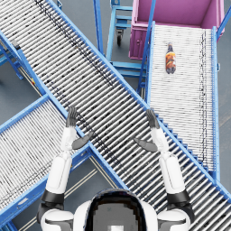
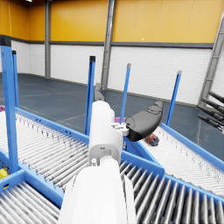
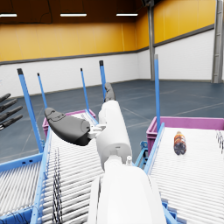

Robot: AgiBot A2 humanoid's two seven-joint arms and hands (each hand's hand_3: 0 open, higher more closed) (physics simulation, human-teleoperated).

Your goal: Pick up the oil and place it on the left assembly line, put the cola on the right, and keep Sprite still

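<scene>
**Head view:** Your left hand (image 1: pixel 74 130) and right hand (image 1: pixel 152 133) hover over the central conveyor (image 1: pixel 90 76), fingers spread, holding nothing. The only bottle (image 1: pixel 170 58) lies on its side on the right assembly line (image 1: pixel 189 103), near the far end by the pink bin (image 1: pixel 180 13). A nudge would probably roll it on the rollers or tip it into the bin. No oil or Sprite shows, so do not grasp on a guess.

**Left wrist view:** The left hand (image 2: pixel 114 120) is spread, and its thumb hides most of the bottle (image 2: pixel 152 140).

**Right wrist view:** The right hand (image 3: pixel 98 120) is spread and empty. The bottle (image 3: pixel 179 143) has a dark cap and an orange-brown body, so it is probably the cola.
</scene>
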